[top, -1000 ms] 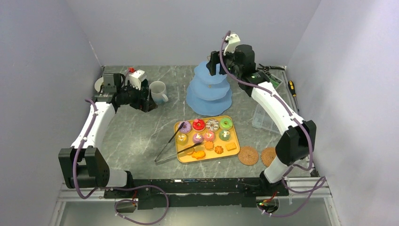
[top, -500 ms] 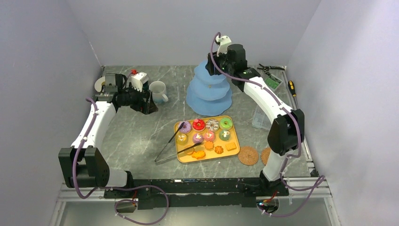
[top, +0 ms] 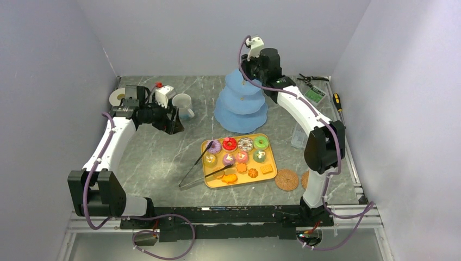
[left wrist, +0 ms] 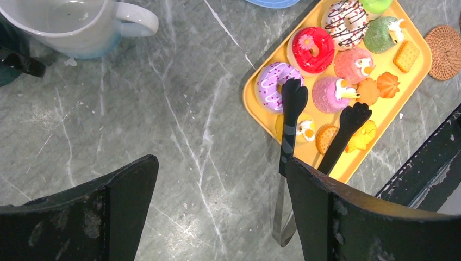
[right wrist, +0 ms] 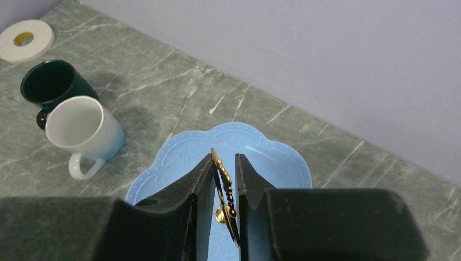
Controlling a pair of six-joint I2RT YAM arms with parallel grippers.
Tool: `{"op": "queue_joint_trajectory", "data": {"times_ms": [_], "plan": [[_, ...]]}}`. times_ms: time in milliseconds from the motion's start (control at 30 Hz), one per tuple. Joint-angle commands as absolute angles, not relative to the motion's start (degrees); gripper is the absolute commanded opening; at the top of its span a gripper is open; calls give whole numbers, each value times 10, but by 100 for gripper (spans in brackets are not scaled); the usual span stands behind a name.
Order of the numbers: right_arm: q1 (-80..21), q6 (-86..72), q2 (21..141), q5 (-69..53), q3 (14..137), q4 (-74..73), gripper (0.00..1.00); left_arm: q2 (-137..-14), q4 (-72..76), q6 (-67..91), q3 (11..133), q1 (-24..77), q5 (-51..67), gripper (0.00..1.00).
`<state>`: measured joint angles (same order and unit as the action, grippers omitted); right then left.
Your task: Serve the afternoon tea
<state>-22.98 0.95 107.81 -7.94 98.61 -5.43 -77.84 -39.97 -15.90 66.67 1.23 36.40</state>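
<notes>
Right wrist camera showed the right tool (right wrist: 223,163) narrowed to a slit about the gold ring handle (right wrist: 225,198) atop the light-blue three-tier stand (right wrist: 272,157). Its fingers sat close on either side of the ring and appeared to grip it. The stand stood at the far middle of the desk (top: 163,157), its tiers bare, beyond the yellow tray (left wrist: 251,100). On the tray lay the doughnuts (left wrist: 265,81), cupcakes (left wrist: 350,64) and biscuits (left wrist: 406,56), with the black tongs (left wrist: 288,125) resting tips-first among them. By these signs the step in hand was taking hold of the stand to reposition it. The next move called for a firm hold and a level lift, lest the tiers tip. The left tool (left wrist: 223,212) hung spread wide and empty above the desk, near the white mug (left wrist: 70,27) and dark green mug (right wrist: 49,81).
</notes>
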Motion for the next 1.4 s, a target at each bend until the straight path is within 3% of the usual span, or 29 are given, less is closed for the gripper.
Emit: {"op": "queue_joint_trajectory", "data": {"times_ms": [0, 200, 467, 533, 733, 967, 1033, 1067, 1100, 1233, 1367], "plan": [[-232, 43, 1069, -68, 997, 39, 21, -768, -400, -176, 675, 14, 362, 94], [-231, 65, 1099, -65, 1042, 30, 10, -769, -415, -190, 672, 19, 368, 90], [-231, 83, 1123, -64, 1058, 19, 11, -765, -435, -210, 647, 44, 367, 89], [-230, 83, 1122, -61, 1054, 21, 16, -768, -435, -209, 636, 57, 367, 89], [-230, 60, 1094, -45, 1040, 20, 55, -792, -427, -192, 612, 124, 349, 89], [-234, 5, 1013, -12, 983, -16, 71, -832, -407, -181, 607, 203, 296, 86], [-236, 1, 986, -2, 953, -27, 84, -842, -402, -179, 605, 225, 285, 85], [-237, -13, 975, 10, 942, -37, 95, -847, -398, -178, 604, 235, 279, 84], [-238, -24, 962, 19, 928, -46, 99, -851, -394, -178, 603, 246, 269, 83], [-243, -49, 883, 41, 842, -49, 100, -880, -384, -173, 600, 287, 238, 78], [-256, -65, 808, 66, 773, -56, 100, -908, -363, -165, 597, 308, 202, 66]]}}
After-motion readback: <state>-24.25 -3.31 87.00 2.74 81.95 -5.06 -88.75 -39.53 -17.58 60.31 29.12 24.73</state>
